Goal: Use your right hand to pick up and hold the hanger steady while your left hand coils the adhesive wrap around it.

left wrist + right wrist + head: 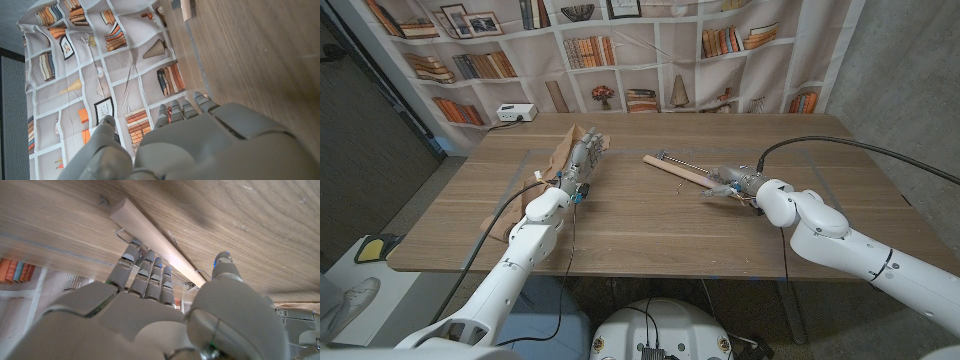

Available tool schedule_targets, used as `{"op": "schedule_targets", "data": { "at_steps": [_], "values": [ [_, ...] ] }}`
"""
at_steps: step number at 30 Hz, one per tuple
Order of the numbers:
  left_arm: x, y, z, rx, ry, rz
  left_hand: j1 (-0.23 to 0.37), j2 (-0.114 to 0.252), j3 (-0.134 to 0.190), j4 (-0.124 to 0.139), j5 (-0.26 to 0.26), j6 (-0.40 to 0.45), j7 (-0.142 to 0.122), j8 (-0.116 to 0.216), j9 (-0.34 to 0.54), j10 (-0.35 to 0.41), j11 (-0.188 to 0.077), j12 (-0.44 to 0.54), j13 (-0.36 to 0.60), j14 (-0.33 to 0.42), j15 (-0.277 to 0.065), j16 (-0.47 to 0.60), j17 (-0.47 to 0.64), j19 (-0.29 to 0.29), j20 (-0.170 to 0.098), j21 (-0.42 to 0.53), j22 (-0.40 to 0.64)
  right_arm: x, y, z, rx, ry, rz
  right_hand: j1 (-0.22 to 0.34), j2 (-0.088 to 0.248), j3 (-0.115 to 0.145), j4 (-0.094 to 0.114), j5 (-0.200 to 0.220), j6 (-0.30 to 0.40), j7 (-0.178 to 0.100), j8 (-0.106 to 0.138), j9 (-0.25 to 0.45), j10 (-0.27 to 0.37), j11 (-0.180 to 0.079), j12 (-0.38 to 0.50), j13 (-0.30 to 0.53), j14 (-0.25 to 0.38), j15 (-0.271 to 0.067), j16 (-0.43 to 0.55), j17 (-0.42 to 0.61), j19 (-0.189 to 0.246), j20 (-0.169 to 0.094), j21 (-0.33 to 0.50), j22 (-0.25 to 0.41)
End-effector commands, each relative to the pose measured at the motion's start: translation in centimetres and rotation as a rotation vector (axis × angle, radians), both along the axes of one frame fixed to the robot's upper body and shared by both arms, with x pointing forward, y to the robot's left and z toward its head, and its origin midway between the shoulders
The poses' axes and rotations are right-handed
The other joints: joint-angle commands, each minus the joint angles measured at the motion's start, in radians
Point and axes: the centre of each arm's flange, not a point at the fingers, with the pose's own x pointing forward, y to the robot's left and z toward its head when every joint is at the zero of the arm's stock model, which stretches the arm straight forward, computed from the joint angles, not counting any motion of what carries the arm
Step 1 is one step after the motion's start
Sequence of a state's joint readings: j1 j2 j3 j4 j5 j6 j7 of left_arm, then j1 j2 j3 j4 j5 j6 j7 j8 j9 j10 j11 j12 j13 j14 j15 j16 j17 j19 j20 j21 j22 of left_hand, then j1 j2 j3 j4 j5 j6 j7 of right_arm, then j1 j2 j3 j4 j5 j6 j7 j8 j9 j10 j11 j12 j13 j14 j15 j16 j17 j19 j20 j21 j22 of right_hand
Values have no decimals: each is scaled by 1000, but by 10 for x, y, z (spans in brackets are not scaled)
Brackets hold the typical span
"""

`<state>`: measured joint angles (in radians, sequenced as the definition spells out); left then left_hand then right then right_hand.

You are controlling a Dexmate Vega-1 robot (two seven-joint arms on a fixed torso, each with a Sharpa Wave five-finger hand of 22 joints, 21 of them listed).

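- One hanger (pixel 680 171) lies on the table (pixel 650 225): a pale wooden bar with thin metal clips near each end.
- Its long axis runs on a slant, from the end farther from the robot and nearer its left side to the end nearer the robot's right side, which reaches the right hand (pixel 728 183).
- In the right wrist view the bar (pixel 155 242) lies flat on the wood, crossing just beyond the fingertips (pixel 150 260); the thumb (pixel 225 265) stands on the other side of it.
- The right fingers are close together and stretched toward the bar, with the thumb set apart; whether any of them touches the hanger cannot be told.
- The right hand is not closed on the bar; the hanger rests on the table.
- One left hand (pixel 582 155) is well apart from the hanger, over a brown paper-like sheet (pixel 560 152).
- In the left wrist view its fingers (pixel 185 110) lie side by side, lightly curled, and nothing shows between them.
- One end of the hanger (pixel 186 9) shows far beyond the left fingertips in that view.
- One white box (pixel 516 113) sits at the table's far edge, beyond the left hand.
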<state>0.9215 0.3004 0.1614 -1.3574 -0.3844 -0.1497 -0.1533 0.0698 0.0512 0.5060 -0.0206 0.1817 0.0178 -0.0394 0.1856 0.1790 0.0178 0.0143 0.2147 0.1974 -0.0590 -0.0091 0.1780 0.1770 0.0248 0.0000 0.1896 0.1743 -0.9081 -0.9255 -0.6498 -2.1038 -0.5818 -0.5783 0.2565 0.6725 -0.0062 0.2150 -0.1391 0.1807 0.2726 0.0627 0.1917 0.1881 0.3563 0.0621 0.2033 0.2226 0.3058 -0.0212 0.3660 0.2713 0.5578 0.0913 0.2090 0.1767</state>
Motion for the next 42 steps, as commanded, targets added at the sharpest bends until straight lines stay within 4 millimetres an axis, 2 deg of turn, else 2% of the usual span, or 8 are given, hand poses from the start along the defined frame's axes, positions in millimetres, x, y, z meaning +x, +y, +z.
{"op": "schedule_targets", "data": {
  "at_steps": [1,6,11,13,26,33,36,42],
  "values": [
    [0,2,-2,-3,2,0,0,9,2,-9,0,0,1,2,3,0,4,4,4,0,-1,7,3,-2,2,6,2,1,1,-1,1,9,-2,6,1,-1,3,5,-8,9,-2,4,0,4,-4,-1,-3,6,-2,-1,-5,-2,-6,2],
    [0,1,-3,0,3,-3,0,9,2,-9,0,0,0,3,3,0,4,4,4,0,-2,8,3,-3,3,6,2,1,1,-2,2,14,-4,5,1,-2,3,5,-20,16,-6,4,-3,9,-4,-2,-4,7,-5,-4,-5,-1,-6,2],
    [0,1,-3,-1,3,-2,0,9,2,-9,0,0,0,3,3,2,4,5,5,0,-1,7,3,-3,3,6,2,1,0,-2,9,14,-5,-3,8,-7,9,6,-125,47,-25,4,-31,11,-10,-7,-1,10,-15,-17,-10,3,-8,1],
    [0,1,-3,-1,3,-2,0,9,2,-10,0,0,0,2,3,2,2,5,5,0,-1,8,3,-2,2,6,2,1,0,-3,9,14,-4,-4,9,-8,10,6,-137,49,-26,4,-33,11,-11,-8,-1,11,-16,-18,-10,4,-8,1],
    [-1,0,-4,-4,4,-2,-1,10,2,-11,0,0,1,3,3,0,6,4,5,0,-2,7,3,-2,2,6,2,1,-1,-4,5,18,-4,-12,14,-11,14,6,-114,49,-6,4,-31,12,-7,-10,3,13,-19,-22,-11,7,-9,1],
    [-2,-1,-4,-2,3,-1,-1,10,2,-11,0,0,1,3,3,1,2,5,5,0,-1,7,3,-3,3,6,2,1,-1,-4,9,11,0,-17,20,-12,18,6,-110,49,-2,4,-11,10,2,-10,17,-1,-15,-23,-11,7,-8,1],
    [-2,-1,-4,1,3,-3,-1,11,2,-11,0,1,0,3,3,1,2,5,5,0,-1,7,3,-2,2,6,2,0,-2,-4,23,-1,7,-48,35,-19,38,3,-96,48,5,3,7,12,9,-11,32,-4,-11,-22,7,20,-2,1],
    [-3,-2,-5,2,4,-5,-1,11,2,-12,0,0,1,3,3,2,2,5,5,0,-1,7,3,-2,2,6,2,1,-2,-5,25,-7,5,-67,36,-25,46,1,-91,48,7,3,17,8,12,-11,46,-8,-8,-22,14,20,0,1]
  ]
}}
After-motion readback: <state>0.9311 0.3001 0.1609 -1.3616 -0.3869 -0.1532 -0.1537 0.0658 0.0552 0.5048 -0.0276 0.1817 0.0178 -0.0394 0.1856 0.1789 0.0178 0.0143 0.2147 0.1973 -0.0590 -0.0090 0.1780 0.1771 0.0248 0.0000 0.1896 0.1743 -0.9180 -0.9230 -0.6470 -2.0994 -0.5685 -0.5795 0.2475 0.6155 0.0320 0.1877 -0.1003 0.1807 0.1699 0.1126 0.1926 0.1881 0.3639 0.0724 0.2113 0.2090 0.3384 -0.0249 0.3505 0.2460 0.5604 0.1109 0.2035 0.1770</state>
